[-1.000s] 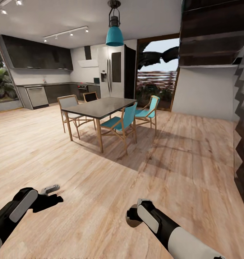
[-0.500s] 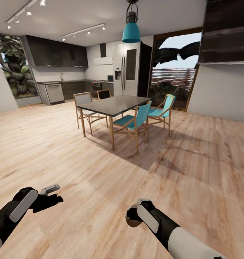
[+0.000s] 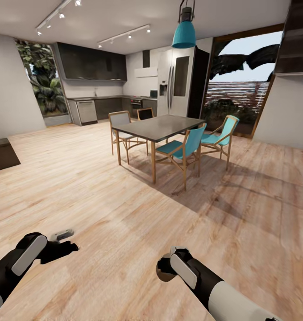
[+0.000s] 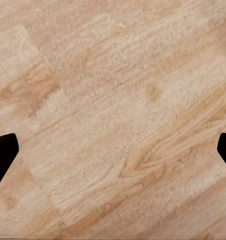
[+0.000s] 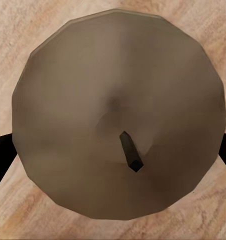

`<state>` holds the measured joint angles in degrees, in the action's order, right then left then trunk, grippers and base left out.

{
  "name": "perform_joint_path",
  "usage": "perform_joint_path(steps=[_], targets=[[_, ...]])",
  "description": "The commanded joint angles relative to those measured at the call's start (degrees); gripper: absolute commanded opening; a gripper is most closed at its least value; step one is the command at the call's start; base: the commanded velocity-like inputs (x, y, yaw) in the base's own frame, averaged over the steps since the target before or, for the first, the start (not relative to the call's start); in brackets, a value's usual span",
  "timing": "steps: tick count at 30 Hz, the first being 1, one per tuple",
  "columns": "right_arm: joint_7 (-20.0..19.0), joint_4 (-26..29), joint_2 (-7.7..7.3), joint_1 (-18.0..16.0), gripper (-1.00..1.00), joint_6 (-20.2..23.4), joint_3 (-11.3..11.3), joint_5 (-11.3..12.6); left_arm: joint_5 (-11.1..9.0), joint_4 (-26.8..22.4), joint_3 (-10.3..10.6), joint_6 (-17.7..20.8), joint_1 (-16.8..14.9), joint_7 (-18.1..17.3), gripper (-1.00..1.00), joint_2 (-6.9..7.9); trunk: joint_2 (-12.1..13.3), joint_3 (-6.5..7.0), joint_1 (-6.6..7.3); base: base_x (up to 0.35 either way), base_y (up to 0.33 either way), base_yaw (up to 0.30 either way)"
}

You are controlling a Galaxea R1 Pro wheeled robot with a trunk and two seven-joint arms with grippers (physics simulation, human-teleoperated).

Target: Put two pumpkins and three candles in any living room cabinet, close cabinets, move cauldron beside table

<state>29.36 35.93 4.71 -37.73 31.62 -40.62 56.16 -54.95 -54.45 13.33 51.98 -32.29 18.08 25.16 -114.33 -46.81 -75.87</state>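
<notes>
Open-plan room floored in pale wood planks, with a dark-topped dining table and teal chairs ahead under a teal pendant lamp, a kitchen wall behind, and a dark low block at the left edge, too cropped to call a cabinet.

Clamped in the right gripper, low over the floor: one candle, tan-grey, black fingers pressed to opposite sides of it in the right wrist view. Seen end-on there, flat top and short dark wick facing the camera, so probably lying with its short axis along the fingers and its base toward the floor. Barely longer than wide, if at all; wick leaning slightly off centre.

Left gripper spread wide and empty, bare planks between its tips.

Likely trouble from here: slipping of the smooth round candle out of a two-sided pinch while driving, especially on a jolt or a sharp turn; rolling away once dropped on its side. Also possible: clipping a chair or table leg with the low-slung arms. No living-room cabinet front clearly visible yet.
</notes>
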Motion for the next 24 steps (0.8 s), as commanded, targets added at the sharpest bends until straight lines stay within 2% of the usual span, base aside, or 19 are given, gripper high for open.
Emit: perform_joint_path(steps=[1, 11, 24], targets=[[0.5, 0.1, -0.03, -0.1, -1.0, 0.0, -0.2, 0.4, -0.6, 0.0, 0.2, 0.0, -0.1, 0.6, 1.0, 0.06, 0.0, -0.13, 0.01, 0.0, 0.0, 0.231], [0.4, 0.1, -0.01, -0.1, -1.0, 0.0, -0.2, 0.4, -0.5, 0.2, 0.3, 0.0, 0.0, 0.6, 1.0, -0.74, 0.0, -0.82, 0.01, 0.0, 0.0, 0.222], [0.4, 0.1, -0.04, -0.1, -1.0, 0.0, -0.2, 0.4, -0.4, 0.2, 0.3, 0.0, -0.1, 0.6, 1.0, -0.82, 0.0, -1.71, 0.01, 0.0, 0.0, 0.214]])
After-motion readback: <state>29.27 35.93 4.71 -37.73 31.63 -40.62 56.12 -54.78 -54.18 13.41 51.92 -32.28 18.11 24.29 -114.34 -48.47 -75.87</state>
